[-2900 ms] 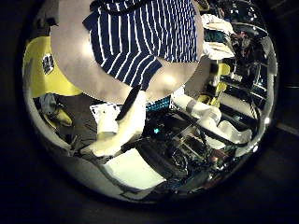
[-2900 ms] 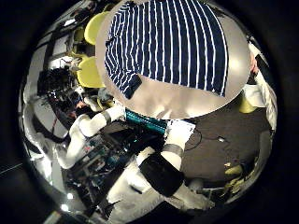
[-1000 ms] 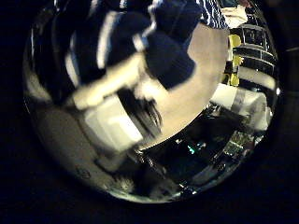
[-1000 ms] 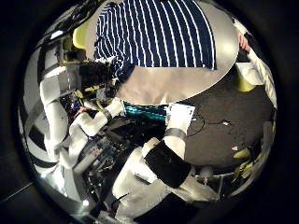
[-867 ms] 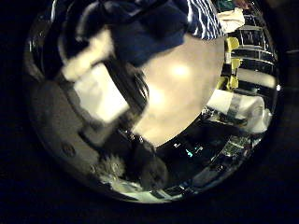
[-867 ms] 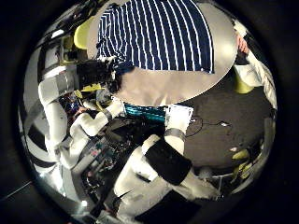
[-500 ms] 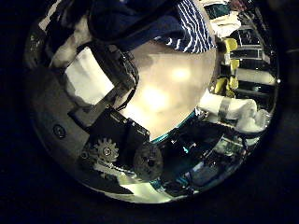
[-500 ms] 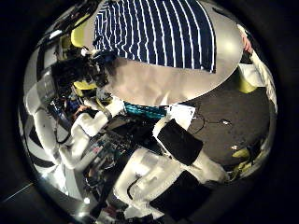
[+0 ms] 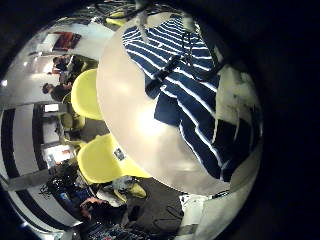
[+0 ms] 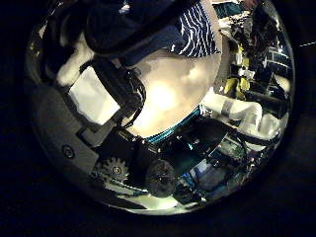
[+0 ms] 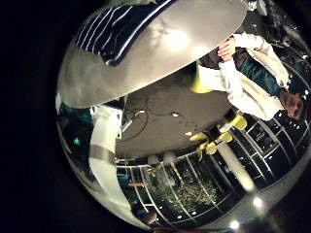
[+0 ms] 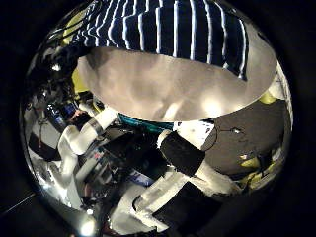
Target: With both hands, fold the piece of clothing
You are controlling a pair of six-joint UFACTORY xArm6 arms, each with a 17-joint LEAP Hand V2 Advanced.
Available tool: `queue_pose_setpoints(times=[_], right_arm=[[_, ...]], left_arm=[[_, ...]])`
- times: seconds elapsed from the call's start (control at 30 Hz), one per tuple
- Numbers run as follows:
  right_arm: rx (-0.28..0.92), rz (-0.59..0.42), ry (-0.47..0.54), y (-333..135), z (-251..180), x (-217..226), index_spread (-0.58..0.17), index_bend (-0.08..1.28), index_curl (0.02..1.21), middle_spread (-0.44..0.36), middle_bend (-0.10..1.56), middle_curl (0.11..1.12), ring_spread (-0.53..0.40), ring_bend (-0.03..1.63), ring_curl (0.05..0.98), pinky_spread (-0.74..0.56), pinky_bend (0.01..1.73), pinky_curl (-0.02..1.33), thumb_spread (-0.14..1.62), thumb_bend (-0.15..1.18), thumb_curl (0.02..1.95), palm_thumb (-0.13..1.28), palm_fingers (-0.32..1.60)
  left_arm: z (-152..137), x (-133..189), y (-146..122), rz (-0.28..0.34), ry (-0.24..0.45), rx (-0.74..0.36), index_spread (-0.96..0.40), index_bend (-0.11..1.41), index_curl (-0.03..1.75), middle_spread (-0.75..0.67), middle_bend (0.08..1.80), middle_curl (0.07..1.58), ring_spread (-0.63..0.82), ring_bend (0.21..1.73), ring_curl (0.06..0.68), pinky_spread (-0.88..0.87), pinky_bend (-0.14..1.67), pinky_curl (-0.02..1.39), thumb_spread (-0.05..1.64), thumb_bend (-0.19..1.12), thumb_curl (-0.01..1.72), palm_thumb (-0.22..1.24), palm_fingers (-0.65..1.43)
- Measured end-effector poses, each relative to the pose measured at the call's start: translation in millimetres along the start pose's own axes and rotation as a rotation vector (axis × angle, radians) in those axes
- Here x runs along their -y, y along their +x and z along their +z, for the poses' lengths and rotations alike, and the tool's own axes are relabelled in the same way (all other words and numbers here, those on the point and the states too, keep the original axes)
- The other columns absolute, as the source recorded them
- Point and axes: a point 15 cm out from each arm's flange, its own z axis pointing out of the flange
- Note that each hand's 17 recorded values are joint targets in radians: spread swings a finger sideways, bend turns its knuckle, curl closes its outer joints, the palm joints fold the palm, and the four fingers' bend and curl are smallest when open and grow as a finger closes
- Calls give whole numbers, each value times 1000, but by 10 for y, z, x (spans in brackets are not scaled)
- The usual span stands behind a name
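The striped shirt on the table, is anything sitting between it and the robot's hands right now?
Nothing visible does. The striped shirt lies alone on the round table, whose bare top shows no other items. The left hand is already close beside the shirt's edge; the right hand's own fingers are not visible.

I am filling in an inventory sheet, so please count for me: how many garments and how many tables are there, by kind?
Striped garment: 1
Round table: 1
Total: 2
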Motion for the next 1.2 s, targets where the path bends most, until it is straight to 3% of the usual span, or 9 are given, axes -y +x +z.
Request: queue_pose_setpoints(times=[0.3, 0.57, 0.67, 0.93, 1.03, 1.07, 1.2], right_arm=[[-39, 22, 4, -139, 246, 189, -227, 162, 285, -29, 300, 391, -58, 657, 301, 144, 480, 266, 1127, -18, 327, 508, 283], [-106, 43, -16, -102, 284, 240, -238, 167, 292, -75, 349, 414, -166, 752, 330, 22, 504, 251, 1092, -4, 364, 643, 390], [-113, 54, -1, -104, 278, 285, -268, 164, 290, -124, 425, 448, -235, 846, 361, -125, 624, 268, 1081, 0, 383, 706, 629], [-140, 51, 2, -26, 269, 348, -382, 204, 336, -241, 555, 559, -326, 1020, 455, -416, 889, 347, 1057, -16, 402, 765, 888], [-147, 50, 7, -7, 258, 357, -431, 295, 394, -274, 635, 624, -328, 1036, 488, -448, 953, 388, 1053, -11, 416, 809, 1007], [-147, 50, 7, -6, 255, 359, -446, 370, 434, -286, 682, 653, -326, 1047, 502, -437, 992, 414, 1053, -9, 420, 821, 1127], [-145, 54, 39, 13, 217, 416, -471, 605, 574, -296, 832, 757, -311, 1110, 564, -392, 1099, 492, 1067, 1, 439, 881, 1179]], left_arm=[[-42, -39, -63, 6, -15, -3, -615, 471, 1117, -503, 798, 1446, -408, 1648, 560, -561, 1472, 771, 1302, 66, 628, 846, 689], [-139, -79, -90, 18, -25, -4, -618, 399, 1260, -507, 780, 1480, -405, 1650, 548, -553, 1493, 744, 1306, 40, 637, 845, 697], [-150, -86, -111, 19, -29, -5, -615, 373, 1304, -507, 765, 1487, -405, 1649, 545, -550, 1497, 735, 1308, 32, 639, 848, 700], [-191, -93, -157, 7, -31, -10, -599, 312, 1392, -506, 732, 1504, -405, 1638, 537, -542, 1501, 713, 1312, 15, 645, 856, 720], [-213, -129, -165, 6, -45, -11, -590, 288, 1421, -505, 719, 1511, -406, 1632, 534, -539, 1500, 706, 1313, 9, 646, 859, 729], [-221, -136, -166, 7, -49, -13, -586, 276, 1434, -505, 712, 1514, -406, 1626, 533, -536, 1502, 702, 1314, 6, 647, 860, 735], [-220, -154, -165, 10, -59, -14, -572, 245, 1466, -504, 698, 1523, -407, 1614, 530, -532, 1498, 692, 1314, -2, 649, 861, 750]])
